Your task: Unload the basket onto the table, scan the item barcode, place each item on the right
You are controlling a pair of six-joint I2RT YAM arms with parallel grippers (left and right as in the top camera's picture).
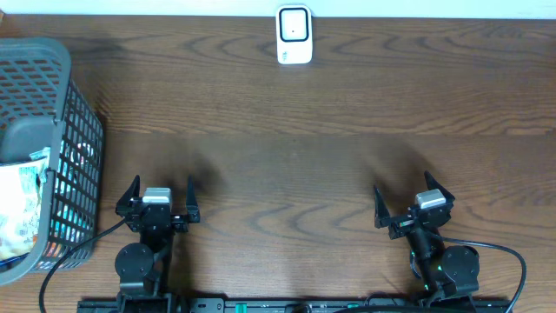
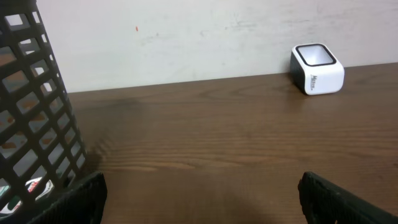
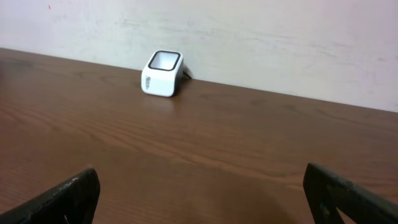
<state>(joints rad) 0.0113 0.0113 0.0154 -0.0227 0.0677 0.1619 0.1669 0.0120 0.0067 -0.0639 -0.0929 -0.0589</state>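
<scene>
A white barcode scanner with a dark-rimmed window stands at the table's far edge; it also shows as the scanner in the left wrist view and the scanner in the right wrist view. Packaged items lie inside a grey mesh basket at the left; no barcode is readable. My left gripper is open near the front edge, beside the basket, with nothing between its fingers. My right gripper stands open at the front right, fingers wide over bare wood.
The basket wall fills the left of the left wrist view, close to my left finger. Brown wooden table stretches between the grippers and the scanner. A pale wall runs behind the table. Cables trail from both arm bases.
</scene>
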